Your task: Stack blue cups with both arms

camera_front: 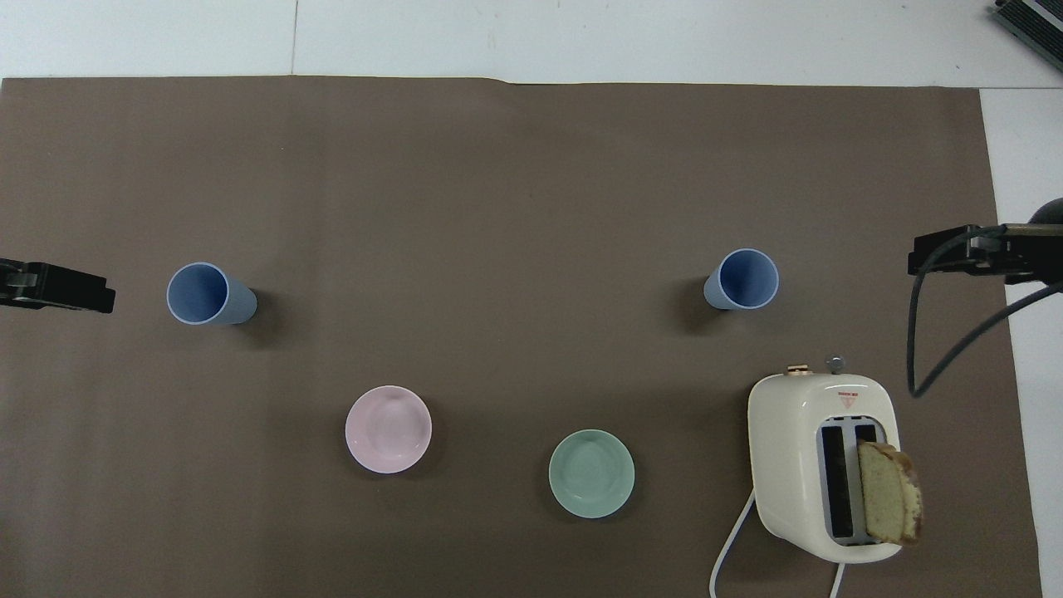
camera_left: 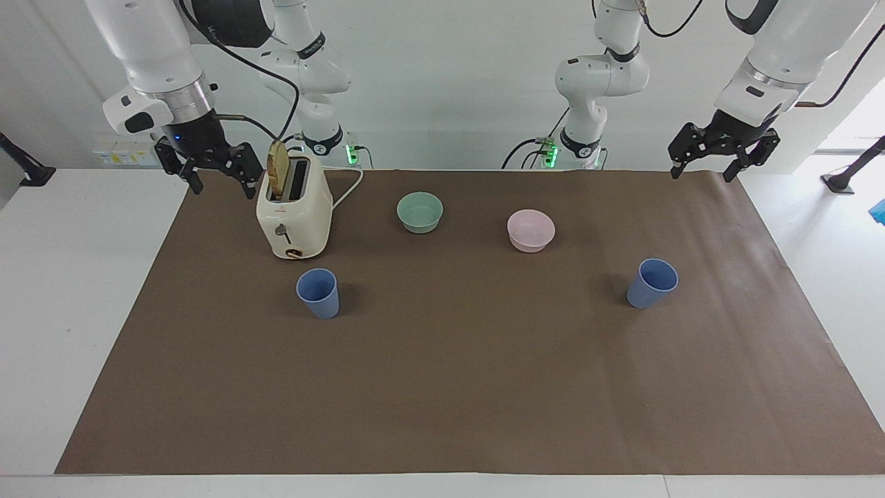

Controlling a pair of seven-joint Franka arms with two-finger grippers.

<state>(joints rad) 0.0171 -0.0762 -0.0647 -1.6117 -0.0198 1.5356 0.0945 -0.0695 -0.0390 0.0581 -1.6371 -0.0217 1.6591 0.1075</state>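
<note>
On brown mat: two blue cups, upright, well apart, untouched. First cup [camera_left: 318, 292] toward right arm's end, near toaster [camera_left: 294, 211]; second cup [camera_left: 652, 282] toward left arm's end. Right gripper [camera_left: 216, 173] raised beside toaster, jaws wide, empty. Left gripper [camera_left: 715, 155] raised over mat's edge, jaws wide, empty. Step: none begun. Next, likely: each arm descends onto its nearest cup.

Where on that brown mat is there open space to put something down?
The widest bare stretch of the brown paper mat lies farther from the robots than the two matte blue plastic cups; the gap between the cups is bare too. It is crowded nearer the robots: cream toaster with bread, pale green bowl, pink bowl.
</note>
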